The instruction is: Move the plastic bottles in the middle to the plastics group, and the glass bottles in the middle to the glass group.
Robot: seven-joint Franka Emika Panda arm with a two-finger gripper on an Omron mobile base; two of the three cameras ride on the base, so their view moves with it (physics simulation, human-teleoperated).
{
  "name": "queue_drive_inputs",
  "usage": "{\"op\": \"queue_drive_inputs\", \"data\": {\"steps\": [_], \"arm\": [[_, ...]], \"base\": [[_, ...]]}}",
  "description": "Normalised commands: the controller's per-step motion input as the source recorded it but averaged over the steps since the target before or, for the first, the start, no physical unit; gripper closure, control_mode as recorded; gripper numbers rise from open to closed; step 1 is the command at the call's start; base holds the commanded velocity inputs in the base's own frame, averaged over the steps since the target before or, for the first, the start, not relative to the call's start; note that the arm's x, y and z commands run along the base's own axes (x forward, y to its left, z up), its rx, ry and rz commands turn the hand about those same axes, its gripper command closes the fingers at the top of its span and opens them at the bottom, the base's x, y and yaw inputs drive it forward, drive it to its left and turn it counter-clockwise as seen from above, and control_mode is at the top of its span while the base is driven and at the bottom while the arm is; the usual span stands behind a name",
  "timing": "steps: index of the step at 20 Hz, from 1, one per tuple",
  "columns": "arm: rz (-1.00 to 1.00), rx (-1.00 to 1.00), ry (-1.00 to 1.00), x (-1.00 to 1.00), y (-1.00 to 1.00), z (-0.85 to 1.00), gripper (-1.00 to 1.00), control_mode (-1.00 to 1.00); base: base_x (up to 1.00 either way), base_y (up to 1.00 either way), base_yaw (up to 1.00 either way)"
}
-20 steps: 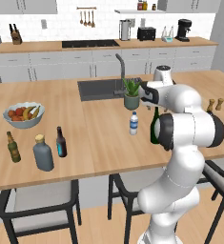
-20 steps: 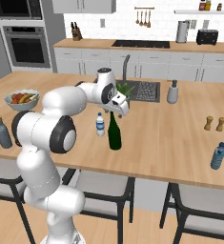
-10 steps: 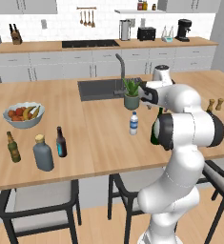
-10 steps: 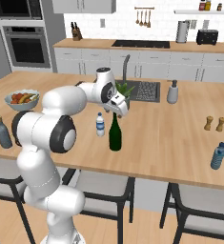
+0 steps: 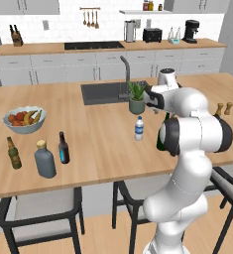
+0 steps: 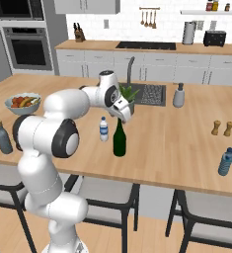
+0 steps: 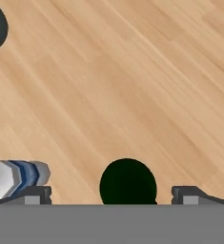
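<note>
1. At the far left of the desk (image 5: pixel 103 144) stand the brown beer bottle (image 5: pixel 14 153), the grey-blue bottle (image 5: pixel 44 158) and the dark beer bottle (image 5: pixel 63 148), close together just near of the fruit bowl (image 5: pixel 24 119).
2. The small water bottle (image 6: pixel 103 129) stands in the middle, just left of the green wine bottle (image 6: pixel 119 138).
3. The claw (image 6: pixel 126 114) hangs straight above the wine bottle's top with jaws spread wide, gripping nothing. I'd lower straight down so the neck sits midway between the fingers (image 7: pixel 35 194), then close; drifting left risks knocking the water bottle.
4. In the left base view the arm hides most of the wine bottle; the hand view shows just its dark round top (image 7: pixel 127 183).
</note>
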Motion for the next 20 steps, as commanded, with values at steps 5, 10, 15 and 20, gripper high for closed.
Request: {"op": "queue_drive_inputs", "data": {"steps": [5,10,15,20], "arm": [[-0.07,0.0,0.0,0.0,-0.18,-0.16,-1.0,-1.0],[-0.05,0.0,0.0,0.0,-0.13,-0.11,-1.0,-1.0],[-0.01,0.0,0.0,0.0,0.03,0.0,-1.0,-1.0],[-0.02,0.0,0.0,0.0,0.04,0.0,-1.0,-1.0]], "base": [[0.0,0.0,0.0],[0.0,0.0,0.0],[0.0,0.0,0.0],[0.0,0.0,0.0]]}}
